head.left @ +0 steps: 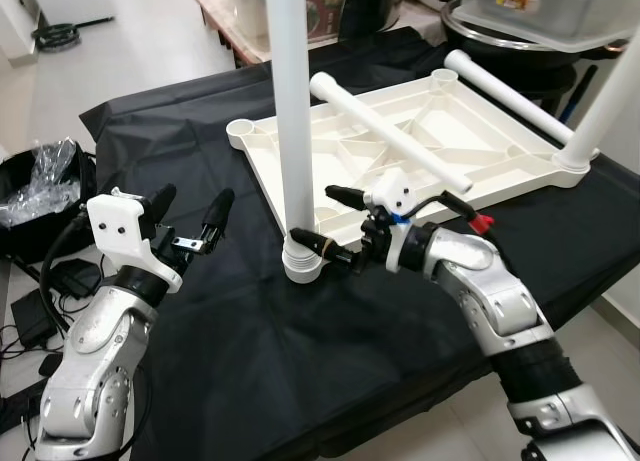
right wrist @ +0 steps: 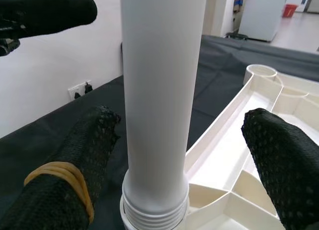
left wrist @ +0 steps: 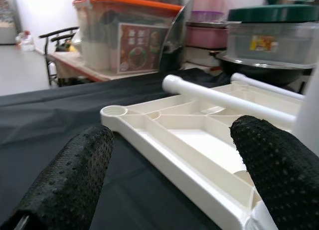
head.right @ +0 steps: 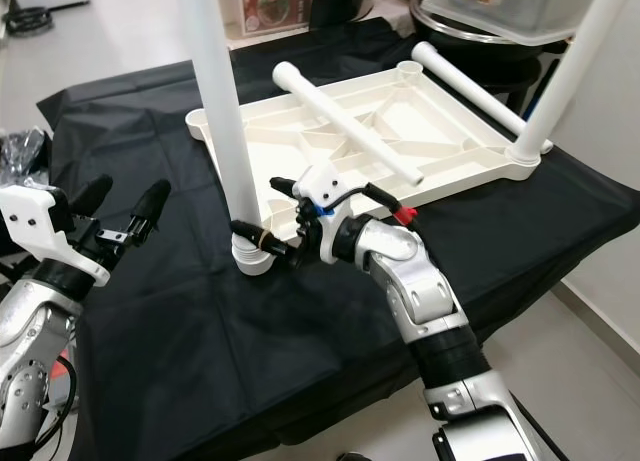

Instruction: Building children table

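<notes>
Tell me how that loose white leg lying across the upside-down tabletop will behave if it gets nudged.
The loose leg is a smooth round tube, so it will probably roll. The ribs of the tabletop beneath may catch it. It looks like stiff, hollow plastic, so likely light and slippery for a pincer.

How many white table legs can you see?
4. One leg stands at the tabletop's near corner between the right gripper's open fingers, another stands at the right corner, one lies across it, one along its far edge.
</notes>
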Controlling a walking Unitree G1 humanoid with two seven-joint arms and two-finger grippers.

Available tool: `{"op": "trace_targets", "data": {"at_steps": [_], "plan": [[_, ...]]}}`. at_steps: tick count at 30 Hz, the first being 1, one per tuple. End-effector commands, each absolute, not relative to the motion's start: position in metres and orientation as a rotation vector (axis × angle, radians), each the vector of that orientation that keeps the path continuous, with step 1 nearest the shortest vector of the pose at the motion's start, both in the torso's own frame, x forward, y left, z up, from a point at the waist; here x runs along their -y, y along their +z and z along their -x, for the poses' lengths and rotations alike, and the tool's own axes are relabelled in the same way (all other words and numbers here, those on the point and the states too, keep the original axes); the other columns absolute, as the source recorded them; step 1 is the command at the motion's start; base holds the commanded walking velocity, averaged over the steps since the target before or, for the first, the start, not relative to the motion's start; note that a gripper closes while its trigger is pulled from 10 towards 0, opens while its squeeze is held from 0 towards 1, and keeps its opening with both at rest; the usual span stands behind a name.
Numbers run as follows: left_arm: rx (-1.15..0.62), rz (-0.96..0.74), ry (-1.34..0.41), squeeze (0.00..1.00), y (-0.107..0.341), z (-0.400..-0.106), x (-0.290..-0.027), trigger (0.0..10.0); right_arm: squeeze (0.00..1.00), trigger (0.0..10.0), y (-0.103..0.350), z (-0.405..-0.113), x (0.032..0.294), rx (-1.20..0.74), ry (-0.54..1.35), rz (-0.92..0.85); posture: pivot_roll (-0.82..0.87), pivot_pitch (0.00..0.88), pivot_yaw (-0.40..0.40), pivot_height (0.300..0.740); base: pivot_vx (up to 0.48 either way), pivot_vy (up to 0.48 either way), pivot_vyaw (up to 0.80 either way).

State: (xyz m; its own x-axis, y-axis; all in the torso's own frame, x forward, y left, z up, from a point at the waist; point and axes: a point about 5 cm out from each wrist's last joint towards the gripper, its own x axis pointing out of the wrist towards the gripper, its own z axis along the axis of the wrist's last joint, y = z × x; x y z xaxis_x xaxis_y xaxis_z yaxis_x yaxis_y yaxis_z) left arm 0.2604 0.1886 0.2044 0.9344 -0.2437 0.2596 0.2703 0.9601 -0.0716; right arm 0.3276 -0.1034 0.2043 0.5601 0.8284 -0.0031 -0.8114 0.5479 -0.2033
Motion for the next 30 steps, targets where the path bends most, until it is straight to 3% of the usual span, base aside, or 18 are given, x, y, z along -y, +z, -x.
{"op": "trace_targets", "data": {"at_steps": [1,12,13,14,15,30], "plan": [[0.241,0.102,-0.268,0.00,0.202,-0.256,-0.184,10.0,0.00,10.0,0.203,-0.332,0.102,0.096,0.937,0.207,0.00,0.154,-0.017,0.740,0.000,0.000,0.00],[0.226,0.110,-0.274,0.00,0.200,-0.248,-0.177,10.0,0.00,10.0,0.211,-0.338,0.078,0.124,0.983,0.158,0.01,0.195,-0.031,0.740,0.000,0.000,0.00],[0.224,0.111,-0.277,0.00,0.200,-0.247,-0.176,10.0,0.00,8.7,0.212,-0.340,0.076,0.128,0.984,0.163,0.01,0.200,-0.031,0.740,0.000,0.000,0.00],[0.224,0.111,-0.277,0.00,0.200,-0.247,-0.176,10.0,0.00,8.7,0.212,-0.340,0.076,0.128,0.984,0.163,0.01,0.200,-0.031,0.740,0.000,0.000,0.00],[0.221,0.114,-0.279,0.00,0.199,-0.245,-0.175,10.0,0.00,0.0,0.214,-0.344,0.075,0.133,0.974,0.170,0.01,0.209,-0.034,0.740,0.000,0.000,0.00],[0.215,0.121,-0.289,0.00,0.200,-0.242,-0.168,10.0,0.00,0.0,0.217,-0.344,0.068,0.122,0.833,0.213,0.00,0.217,-0.044,0.740,0.000,0.000,0.00]]}}
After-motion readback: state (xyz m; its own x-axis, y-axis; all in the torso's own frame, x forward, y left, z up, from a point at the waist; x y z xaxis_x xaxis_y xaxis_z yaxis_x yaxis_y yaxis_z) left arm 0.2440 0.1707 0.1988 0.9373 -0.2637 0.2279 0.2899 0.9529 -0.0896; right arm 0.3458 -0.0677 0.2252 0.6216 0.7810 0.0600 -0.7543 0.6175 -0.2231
